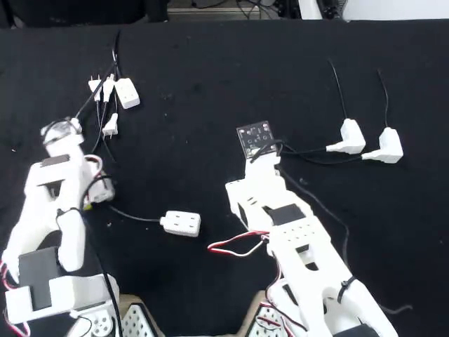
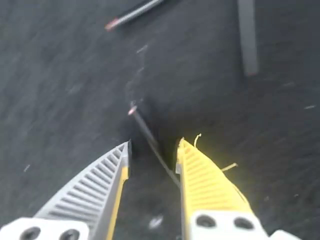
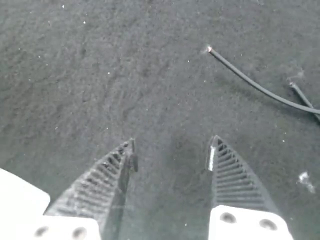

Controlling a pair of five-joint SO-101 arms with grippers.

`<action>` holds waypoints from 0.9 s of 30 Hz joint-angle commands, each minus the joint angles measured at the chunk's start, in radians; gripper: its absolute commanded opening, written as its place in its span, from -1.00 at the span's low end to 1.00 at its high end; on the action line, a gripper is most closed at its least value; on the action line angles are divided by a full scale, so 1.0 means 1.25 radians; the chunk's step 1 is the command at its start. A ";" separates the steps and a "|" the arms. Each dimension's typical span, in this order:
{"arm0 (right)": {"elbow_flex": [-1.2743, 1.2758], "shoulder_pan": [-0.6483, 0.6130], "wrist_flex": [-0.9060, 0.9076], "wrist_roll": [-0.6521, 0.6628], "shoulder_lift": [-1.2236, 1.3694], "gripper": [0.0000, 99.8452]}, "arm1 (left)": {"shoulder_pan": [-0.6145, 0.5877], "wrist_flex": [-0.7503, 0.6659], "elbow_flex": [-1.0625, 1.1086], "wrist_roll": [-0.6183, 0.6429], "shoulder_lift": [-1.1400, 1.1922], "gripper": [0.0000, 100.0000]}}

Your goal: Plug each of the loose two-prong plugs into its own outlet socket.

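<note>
In the left wrist view the thin dark cord (image 2: 142, 125) between the parted fingers of the left gripper (image 2: 154, 141) passes out of sight behind the yellow finger. A grey bar (image 2: 247, 35), too blurred to identify, is cut off at the picture's edge. In the right wrist view two black cords (image 3: 250, 82) run out of frame, while in the high view the small plugs (image 1: 106, 95) at the upper left show their prongs, and the left arm (image 1: 42, 232) and right arm (image 1: 302, 246) are cut off at the edge.
</note>
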 commanded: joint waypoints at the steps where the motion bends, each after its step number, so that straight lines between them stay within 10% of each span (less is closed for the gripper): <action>1: -0.006 0.001 -0.020 -0.001 -0.026 -0.56 | -0.068 0.066 -0.048 -0.029 -0.005 -0.68; 17: -0.006 0.001 -0.020 -0.001 -0.026 -0.56 | -0.208 0.228 -0.309 -0.177 -0.001 -0.68; 27: -0.006 0.001 -0.020 -0.001 -0.026 -0.56 | 0.014 0.171 -0.413 -0.207 0.021 -0.67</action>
